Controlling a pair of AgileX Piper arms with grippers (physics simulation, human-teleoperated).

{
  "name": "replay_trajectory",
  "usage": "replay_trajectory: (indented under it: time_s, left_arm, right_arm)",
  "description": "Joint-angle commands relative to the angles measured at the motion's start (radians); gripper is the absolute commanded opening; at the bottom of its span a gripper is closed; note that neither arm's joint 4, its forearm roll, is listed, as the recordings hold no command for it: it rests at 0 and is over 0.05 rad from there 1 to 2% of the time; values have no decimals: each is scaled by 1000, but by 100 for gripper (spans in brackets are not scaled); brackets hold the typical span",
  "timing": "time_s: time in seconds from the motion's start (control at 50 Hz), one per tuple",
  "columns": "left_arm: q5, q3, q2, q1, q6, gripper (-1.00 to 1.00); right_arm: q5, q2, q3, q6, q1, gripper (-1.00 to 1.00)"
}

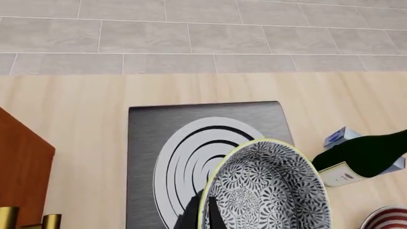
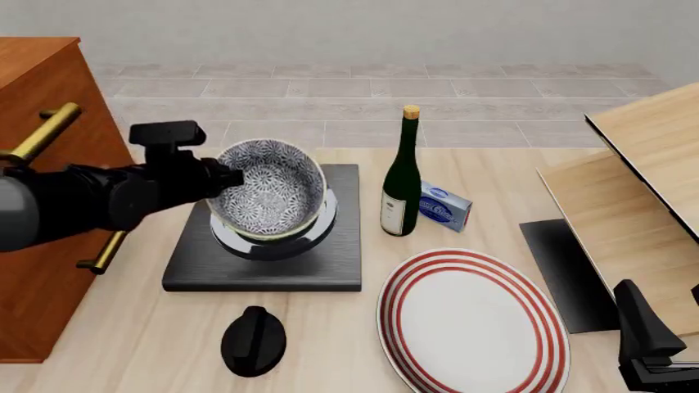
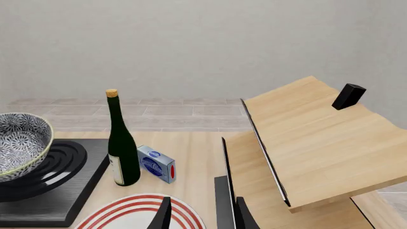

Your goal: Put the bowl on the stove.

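The blue-and-white floral bowl [image 2: 268, 187] is tilted over the burner rings of the black stove [image 2: 327, 270], low enough that I cannot tell if it touches. My left gripper [image 2: 227, 176] is shut on the bowl's left rim. In the left wrist view the fingers [image 1: 207, 212] pinch the rim of the bowl [image 1: 270, 188] above the stove [image 1: 143, 143]. My right gripper [image 2: 647, 344] sits low at the front right, open and empty. The right wrist view shows its fingertips [image 3: 164, 214], the bowl [image 3: 19, 143] and the stove [image 3: 57, 200].
A dark wine bottle [image 2: 402, 176] and a small blue box [image 2: 444, 206] stand right of the stove. A large white plate with red rings [image 2: 473, 323] and a black knob [image 2: 254, 340] lie in front. A wooden cabinet [image 2: 38, 98] stands left, a wooden rack [image 2: 644, 188] right.
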Motion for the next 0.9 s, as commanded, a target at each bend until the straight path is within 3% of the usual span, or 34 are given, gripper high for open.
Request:
replay_trajectory:
  time_s: [0.02, 0.48, 0.54, 0.56, 0.9]
  left_arm:
    - [-24, 4, 15, -2, -1, -100]
    - [-93, 31, 36, -15, -25, -100]
    - [-94, 20, 42, 7, -4, -100]
    - [-97, 31, 28, -16, -6, 100]
    - [-93, 52, -35, -35, 8, 100]
  right_arm:
    - [0, 0, 0, 0, 0, 100]
    - [0, 0, 0, 0, 0, 100]
    - [0, 0, 0, 0, 0, 100]
    - [0, 0, 0, 0, 0, 100]
    - [0, 0, 0, 0, 0, 100]
